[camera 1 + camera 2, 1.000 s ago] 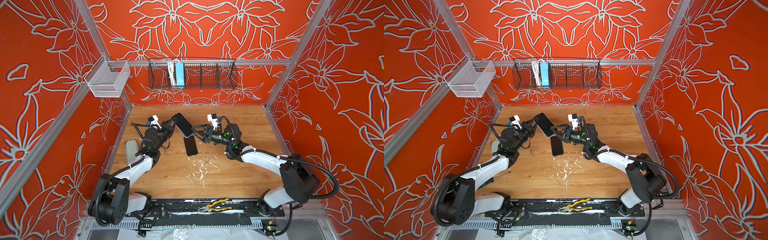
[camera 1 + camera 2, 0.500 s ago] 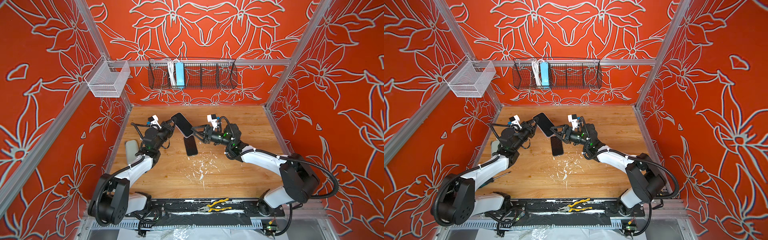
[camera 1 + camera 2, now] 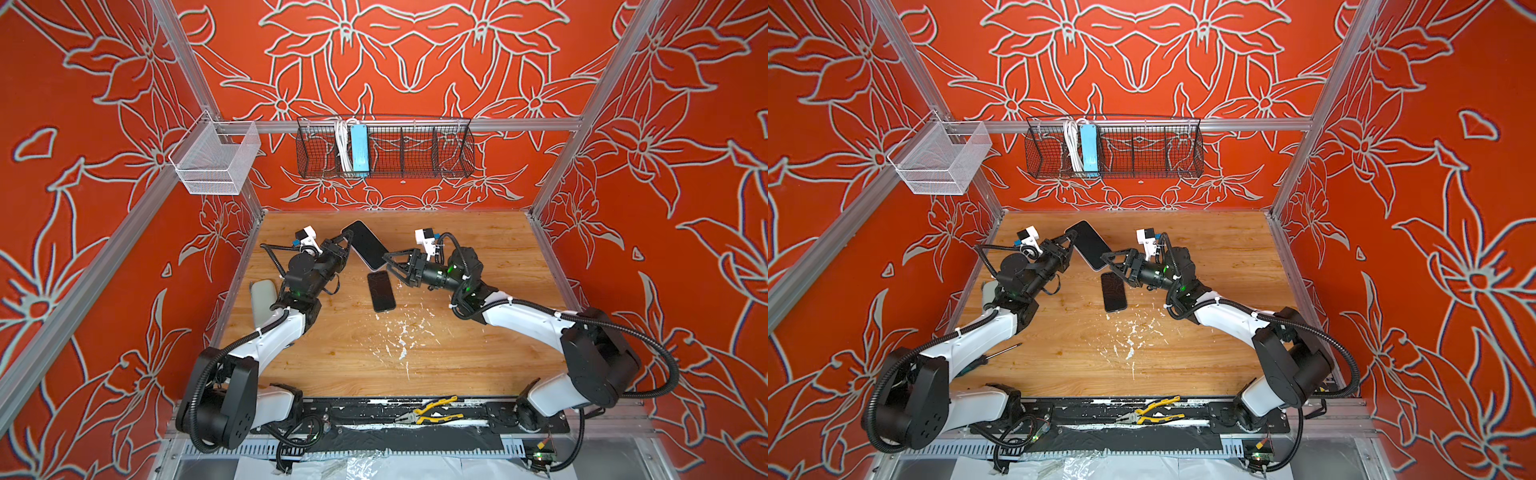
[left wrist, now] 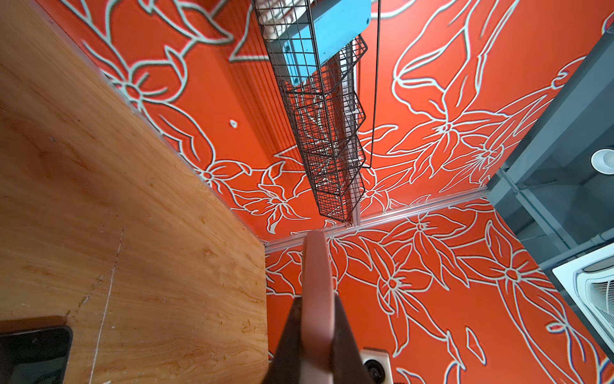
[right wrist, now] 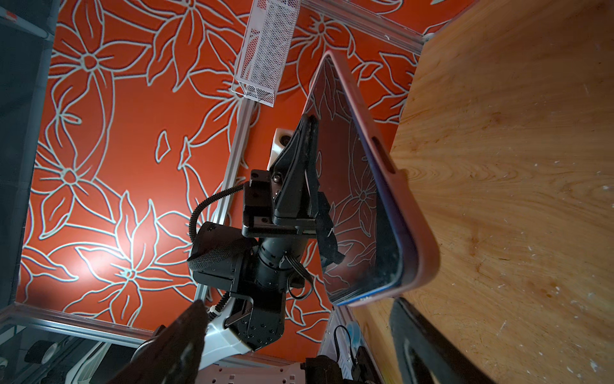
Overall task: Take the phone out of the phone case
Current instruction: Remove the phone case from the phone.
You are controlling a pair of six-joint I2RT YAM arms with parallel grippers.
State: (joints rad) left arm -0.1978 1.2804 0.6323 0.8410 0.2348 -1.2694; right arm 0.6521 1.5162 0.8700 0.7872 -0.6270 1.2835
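The phone (image 3: 365,245) shows as a dark screen, tilted and raised above the table in both top views. Around it sits the dusty-pink phone case (image 5: 415,239), with a blue phone edge peeking out at its near corner. My left gripper (image 3: 347,241) is shut on the cased phone's long side; in the left wrist view its fingers (image 4: 345,332) pinch the pink case (image 4: 315,282) edge-on. My right gripper (image 3: 390,266) stands open just off the phone's lower end, and its fingertips (image 5: 412,332) touch nothing.
A second black phone (image 3: 381,291) lies flat on the wooden table (image 3: 478,353) under the grippers. A pale grey slab (image 3: 263,299) rests at the left edge. A screwdriver (image 3: 992,353), pliers (image 3: 432,411), a black wire basket (image 3: 384,147) and a white mesh basket (image 3: 216,160) surround the space.
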